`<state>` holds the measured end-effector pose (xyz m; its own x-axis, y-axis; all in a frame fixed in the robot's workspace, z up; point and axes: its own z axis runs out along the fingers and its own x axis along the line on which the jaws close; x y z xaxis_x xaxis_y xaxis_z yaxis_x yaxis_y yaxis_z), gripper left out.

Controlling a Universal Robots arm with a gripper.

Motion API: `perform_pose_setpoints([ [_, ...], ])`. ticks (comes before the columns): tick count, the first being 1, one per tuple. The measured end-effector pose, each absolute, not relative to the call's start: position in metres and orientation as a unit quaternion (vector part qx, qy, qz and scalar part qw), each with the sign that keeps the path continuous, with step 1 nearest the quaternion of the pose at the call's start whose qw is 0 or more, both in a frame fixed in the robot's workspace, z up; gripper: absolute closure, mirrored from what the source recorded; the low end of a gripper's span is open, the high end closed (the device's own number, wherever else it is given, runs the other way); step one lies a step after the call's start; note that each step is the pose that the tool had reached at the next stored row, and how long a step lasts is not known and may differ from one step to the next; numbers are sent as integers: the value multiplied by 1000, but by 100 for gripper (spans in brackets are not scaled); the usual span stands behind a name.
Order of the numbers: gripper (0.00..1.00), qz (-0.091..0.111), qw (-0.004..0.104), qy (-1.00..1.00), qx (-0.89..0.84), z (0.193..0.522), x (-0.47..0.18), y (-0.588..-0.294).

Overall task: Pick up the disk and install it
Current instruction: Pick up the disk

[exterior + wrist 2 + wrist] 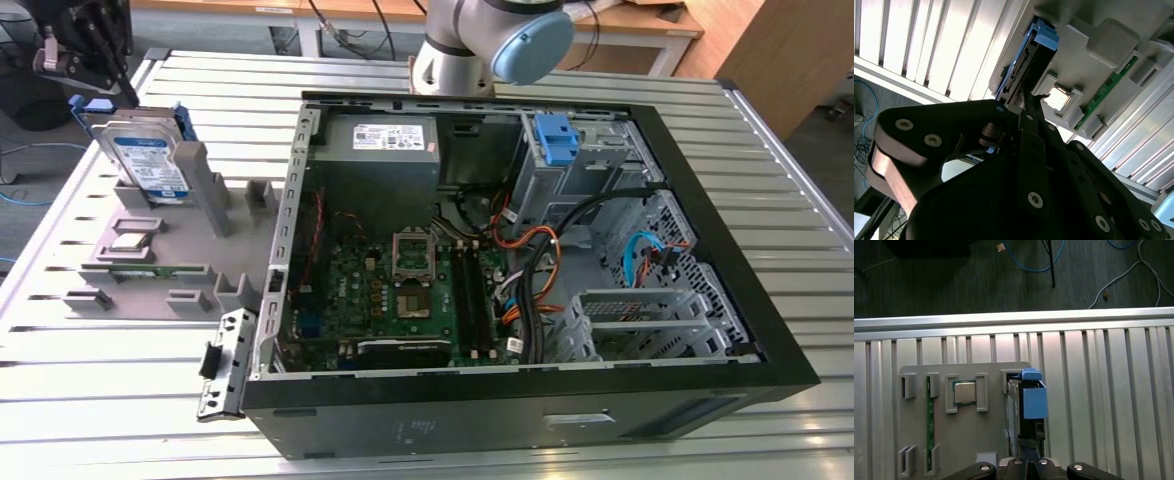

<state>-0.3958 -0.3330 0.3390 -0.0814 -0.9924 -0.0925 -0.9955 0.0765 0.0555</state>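
i'm at the reach step: the claw (1029, 461), closed narrow and empty, hovers just above the disk (144, 160), which stands on edge in the grey holder (160, 268) on the table (107, 400) beside the case (534, 405); gripping it, i judge, calls for opening over its top edge.

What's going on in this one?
The robot arm has brought its gripper over the disk, which stands on edge in a slot of the grey holder at the exterior view's left. The disk is not yet lifted, and I cannot tell whether the gripper touches it. The open computer case lies beside the holder on the slatted table.
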Motion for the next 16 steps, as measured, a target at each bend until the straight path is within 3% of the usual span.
perform_pose_setpoints([
  [16,89,52,15,734,-678,339,-398,-333],
])
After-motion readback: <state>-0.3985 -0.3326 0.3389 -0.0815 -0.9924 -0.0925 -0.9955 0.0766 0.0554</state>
